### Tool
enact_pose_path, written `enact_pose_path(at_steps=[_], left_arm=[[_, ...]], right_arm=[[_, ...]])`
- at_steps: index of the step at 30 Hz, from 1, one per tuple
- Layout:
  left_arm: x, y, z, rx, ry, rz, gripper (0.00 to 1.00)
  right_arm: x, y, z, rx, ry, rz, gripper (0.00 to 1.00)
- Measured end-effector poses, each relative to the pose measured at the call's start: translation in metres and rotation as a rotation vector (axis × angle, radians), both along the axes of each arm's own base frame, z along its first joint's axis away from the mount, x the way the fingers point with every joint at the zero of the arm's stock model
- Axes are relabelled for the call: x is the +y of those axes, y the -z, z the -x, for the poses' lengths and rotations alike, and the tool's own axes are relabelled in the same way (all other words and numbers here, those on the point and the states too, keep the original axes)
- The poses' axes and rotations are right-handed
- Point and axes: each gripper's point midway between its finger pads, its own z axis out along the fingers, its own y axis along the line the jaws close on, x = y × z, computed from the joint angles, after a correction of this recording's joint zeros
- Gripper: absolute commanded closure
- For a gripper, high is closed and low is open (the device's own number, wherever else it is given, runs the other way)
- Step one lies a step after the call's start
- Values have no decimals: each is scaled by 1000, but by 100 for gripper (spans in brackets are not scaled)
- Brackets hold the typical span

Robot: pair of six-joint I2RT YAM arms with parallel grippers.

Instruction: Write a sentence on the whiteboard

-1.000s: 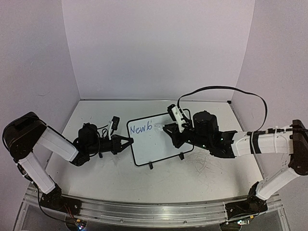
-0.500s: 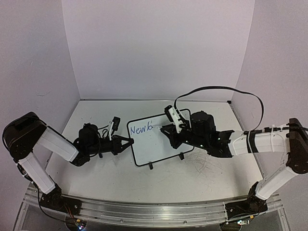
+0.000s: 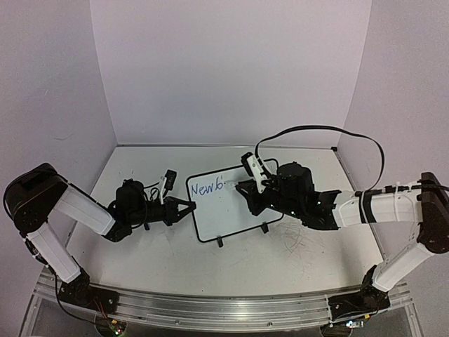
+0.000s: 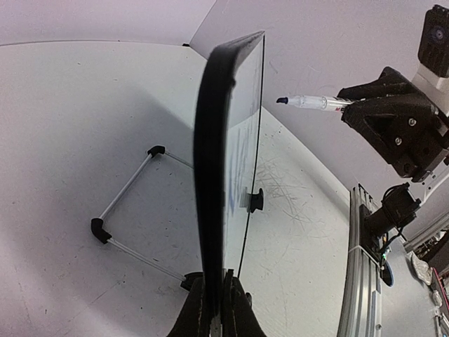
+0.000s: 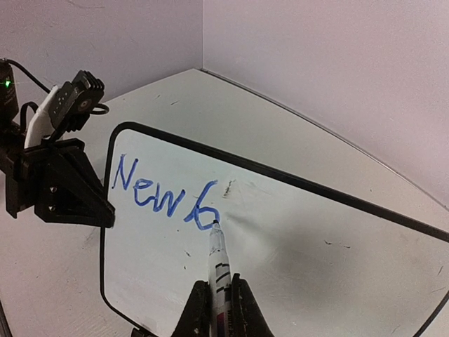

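My left gripper (image 3: pixel 184 208) pinches the left edge of the whiteboard (image 3: pixel 231 214), standing at the middle of the table (image 3: pixel 161 253). My right gripper (image 3: pixel 245 191) clamps a marker (image 5: pixel 218 270), tip just off the board at the blue sentence (image 5: pixel 165 193), "New b".

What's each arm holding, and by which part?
Left gripper: whiteboard, jaws shut on its left edge. Right gripper: marker, jaws shut on the barrel, tip free.
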Motion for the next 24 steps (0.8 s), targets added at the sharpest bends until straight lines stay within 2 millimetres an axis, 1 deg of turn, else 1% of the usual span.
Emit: enact_pose_path(at_steps=[4, 10, 24], left_arm=[[0, 0, 0, -2, 1, -2, 100], [-2, 0, 0, -5, 2, -10, 100], [-4, -1, 0, -17, 3, -15, 100]], right_arm=[[0, 1, 0, 10, 3, -7, 100], [1, 10, -2, 26, 8, 3, 100], [-2, 9, -6, 29, 41, -9, 100]])
